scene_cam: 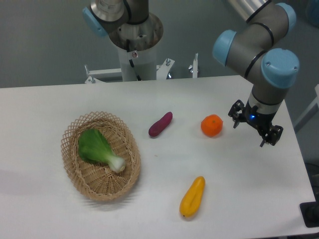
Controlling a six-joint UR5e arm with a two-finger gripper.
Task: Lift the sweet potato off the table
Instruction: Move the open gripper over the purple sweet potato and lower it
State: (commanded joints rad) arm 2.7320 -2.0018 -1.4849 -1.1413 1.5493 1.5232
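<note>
While the tool (255, 130) hangs at the right of the frame w/ its fingers spread apart and nothing between them, you're at the approach step, by my read: no grasp begun yet. It sits above the counter (40, 114), just right of the orange fruit (212, 125), and well apart from the target.

Sweet potato (160, 124) lies near frame centre, slightly upper, on the bare counter, long axis running diagonally from lower left to upper right. Nothing touches it; the fruit is its nearest neighbour on the right, the basket (101, 155) on the left.

Next move, as I judge it: you need to carry the tool left past the fruit w/o clipping it, turn the fingers across the tuber's narrow width, then come down.

Count: 1 sweet potato, 1 orange fruit, 1 yellow vegetable (193, 197) at lower centre, 1 wicker basket at left holding 1 leafy green (97, 148).
</note>
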